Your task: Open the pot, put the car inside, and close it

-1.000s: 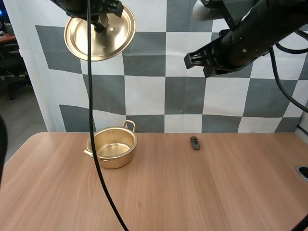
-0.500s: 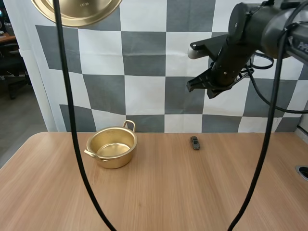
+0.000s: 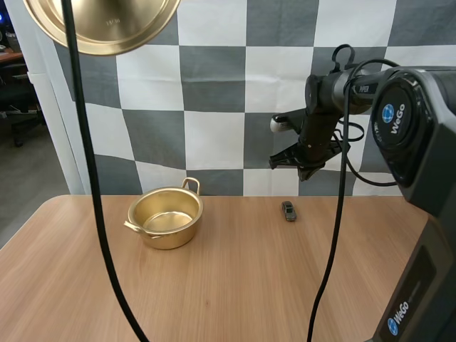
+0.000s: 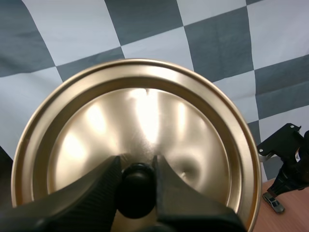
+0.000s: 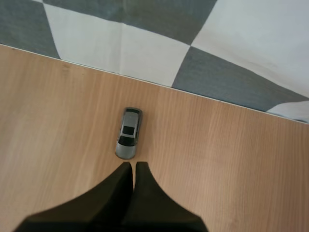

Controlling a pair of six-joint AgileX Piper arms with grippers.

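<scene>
Golden lid (image 3: 121, 21), grasped high above the pot (image 3: 166, 217) by the left end effector (image 4: 137, 169), leaves its mouth free; the car (image 3: 288, 211) lies on the tabletop (image 3: 235, 285) well apart from the pot, below the clenched, empty right end effector (image 5: 129, 170).

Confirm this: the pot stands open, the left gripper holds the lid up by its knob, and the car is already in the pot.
Not quite. The car is not in the pot; it lies on the table to the pot's right, as the high view shows. The rest holds.
</scene>
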